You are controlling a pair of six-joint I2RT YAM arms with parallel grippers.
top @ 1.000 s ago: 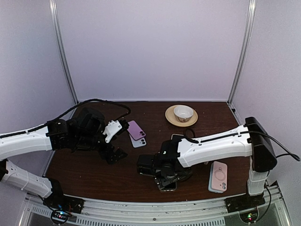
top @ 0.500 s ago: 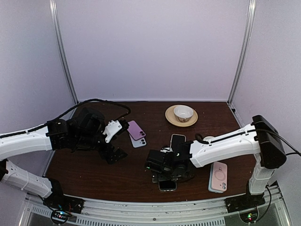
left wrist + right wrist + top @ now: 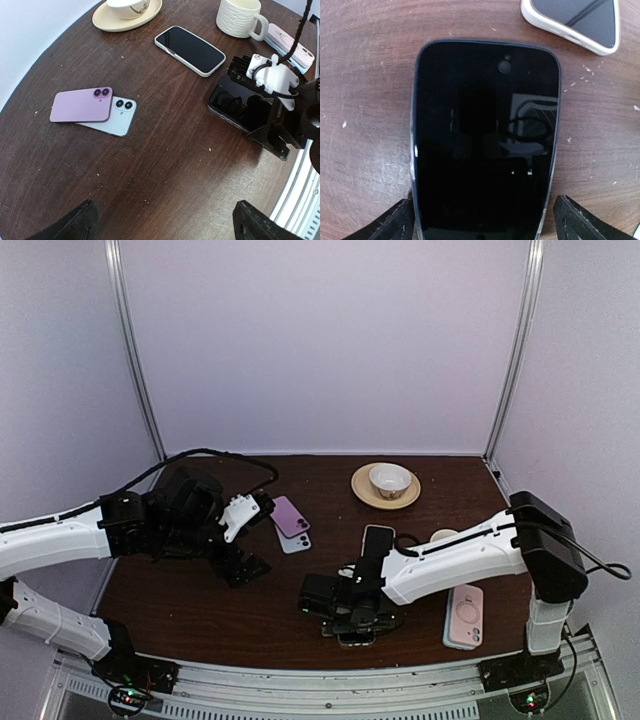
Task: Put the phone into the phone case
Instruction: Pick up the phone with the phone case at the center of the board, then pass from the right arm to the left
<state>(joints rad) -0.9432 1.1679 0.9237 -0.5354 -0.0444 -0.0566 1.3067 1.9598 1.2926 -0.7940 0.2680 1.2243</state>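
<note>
The black phone (image 3: 480,145) lies screen up at the middle of the table's (image 3: 200,610) near edge, with only a narrow strip of wood between it and the rim. The right gripper (image 3: 484,201) hangs over it. Its fingers (image 3: 395,222) are spread wide on either side of the phone's near end and are not clamped on it. The pink case (image 3: 464,615) lies by the near right corner, well apart from the black phone. It rests on something paler that cannot be made out.

The left gripper (image 3: 165,204) hovers over the left half with its jaws released and nothing between them. Under it, and across to the black phone, the wood is open. This is the widest free stretch.

Five phones can be counted: the black one, the one in the pink case, a white-cased phone (image 3: 190,50) just beyond it toward the middle, and a purple phone (image 3: 80,105) overlapping a blue phone (image 3: 117,120) at the left centre, both back up. There is one mug (image 3: 237,17) right of the white-cased phone. One bowl (image 3: 389,478) sits on one saucer (image 3: 362,490) at the far edge. A brown mark on the bowl is too small to read.
</note>
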